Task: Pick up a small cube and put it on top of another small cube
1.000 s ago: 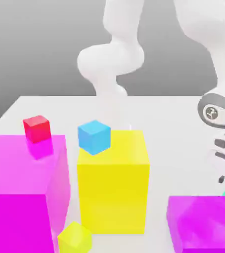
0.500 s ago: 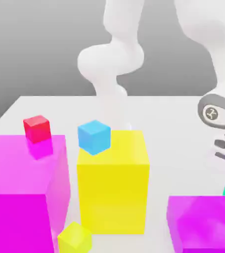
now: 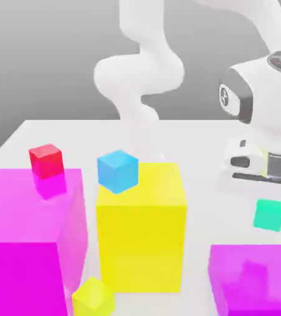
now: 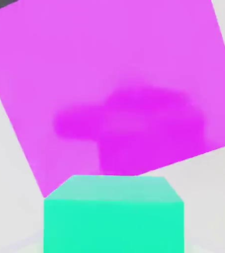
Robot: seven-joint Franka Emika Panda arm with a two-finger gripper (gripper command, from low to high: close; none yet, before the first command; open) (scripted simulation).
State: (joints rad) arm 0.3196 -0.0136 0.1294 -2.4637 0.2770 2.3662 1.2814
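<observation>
The small teal-green cube (image 3: 269,215) hangs in the air below the white hand, just above and behind the low magenta block (image 3: 257,278) at the exterior view's right. My gripper (image 3: 270,199) is shut on it from above. In the hand view the teal cube (image 4: 114,217) sits close to the camera, with the magenta block's top face (image 4: 109,74) beneath it carrying the hand's shadow. A small sky-blue cube (image 3: 117,171) is at the upper left corner of the big yellow block (image 3: 141,234).
A large magenta block (image 3: 25,241) stands at the exterior view's left, with a small red cube (image 3: 46,160) at its far edge. A small yellow-green cube (image 3: 93,297) lies on the white table (image 3: 198,142) in front of the yellow block.
The hand has risen and swung toward the exterior view's left, carrying the teal cube up from behind the right magenta block. The other cubes have not moved.
</observation>
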